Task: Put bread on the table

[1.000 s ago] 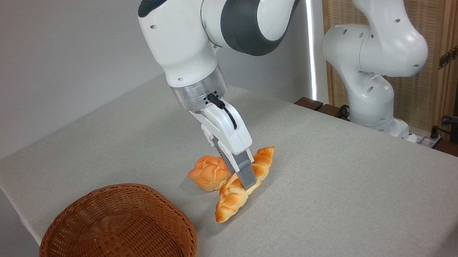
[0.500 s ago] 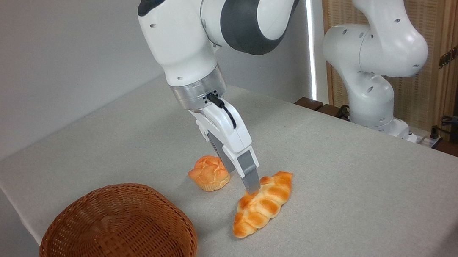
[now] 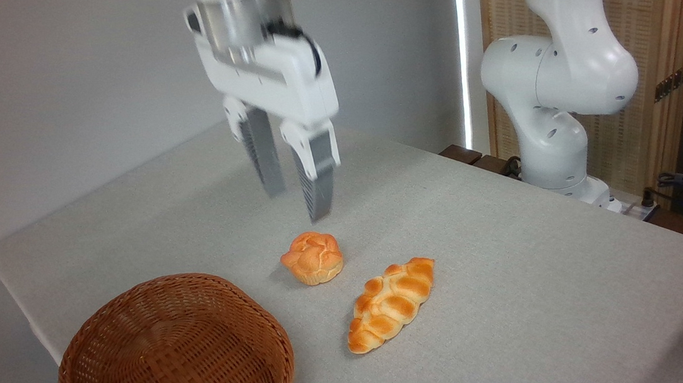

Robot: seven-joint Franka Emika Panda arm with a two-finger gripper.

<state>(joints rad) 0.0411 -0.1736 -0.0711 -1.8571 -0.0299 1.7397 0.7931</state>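
Gripper has risen well clear of the table since half a second ago, when one finger was still touching the loaf. Jaws stand parted by a clear gap, holding nothing; slight motion blur. Braided bread lies flat on the cloth, unmoved since release, at about 4 o'clock from the round bun, near but apart. Wicker basket sits empty at 8 o'clock of the bun. Judgement: placement done, arm retreating.
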